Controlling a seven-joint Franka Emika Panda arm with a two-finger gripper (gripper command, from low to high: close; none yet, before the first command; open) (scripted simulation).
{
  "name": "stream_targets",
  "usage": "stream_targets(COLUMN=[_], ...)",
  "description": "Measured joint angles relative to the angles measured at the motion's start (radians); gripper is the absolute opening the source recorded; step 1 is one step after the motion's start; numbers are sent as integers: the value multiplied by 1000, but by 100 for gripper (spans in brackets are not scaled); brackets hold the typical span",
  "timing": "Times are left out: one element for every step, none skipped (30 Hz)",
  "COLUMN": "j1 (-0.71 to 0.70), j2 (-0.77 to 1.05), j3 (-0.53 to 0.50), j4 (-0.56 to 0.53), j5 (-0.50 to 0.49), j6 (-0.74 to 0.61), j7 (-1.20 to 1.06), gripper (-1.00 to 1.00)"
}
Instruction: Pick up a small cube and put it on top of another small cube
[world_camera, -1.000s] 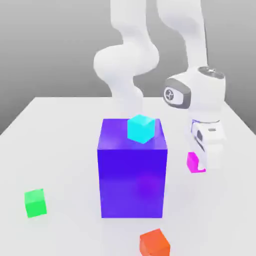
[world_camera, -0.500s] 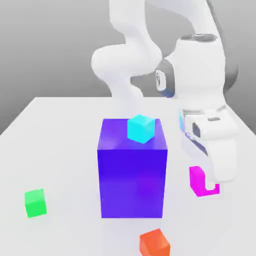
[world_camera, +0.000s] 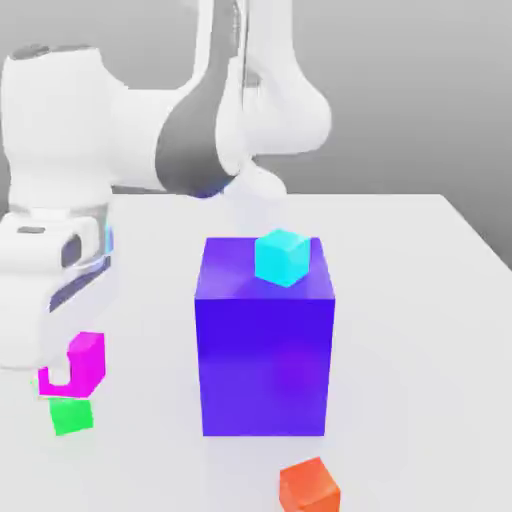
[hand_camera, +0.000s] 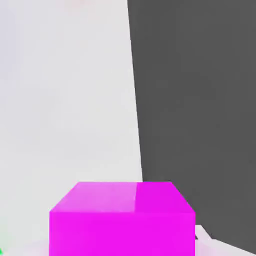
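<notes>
At the exterior view's left of the big blue-purple block (world_camera: 265, 340), the gripper (world_camera: 62, 375) is clamped on the magenta cube (world_camera: 80, 362), apparently just above the green cube (world_camera: 71, 415). Centre it squarely, lower gently, then release.

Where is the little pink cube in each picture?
Exterior view: the pink cube is at the left, held in the claw, just above the green cube.
Hand view: it sits low in the middle.
Shared landmark: the white table.
</notes>
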Motion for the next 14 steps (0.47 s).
stream_targets(j1=[-26, -50, -72, -92, -113, -110, -114, -125, -145, -163, -175, -175, -175, -175], j2=[1, 2, 2, 1, 16, 43, 75, 110, 146, 182, 204, 204, 204, 204], j3=[-10, -21, -32, -45, -47, -37, -24, -5, 23, 49, 66, 66, 66, 66], j4=[-12, -33, -59, -87, -103, -110, -112, -112, -110, -107, -106, -106, -106, -106], j5=[-8, -20, -33, -47, -40, -15, 18, 56, 93, 134, 158, 158, 158, 158], j6=[-7, -13, -19, -25, -15, 5, 31, 60, 89, 119, 138, 138, 138, 138], j7=[-16, -24, -28, -29, -42, -63, -89, -117, -144, -174, -192, -192, -192, -192], gripper=[-100, -100, -100, -100, -100, -100, -100, -100, -100, -100, 100, 100, 100, 100])
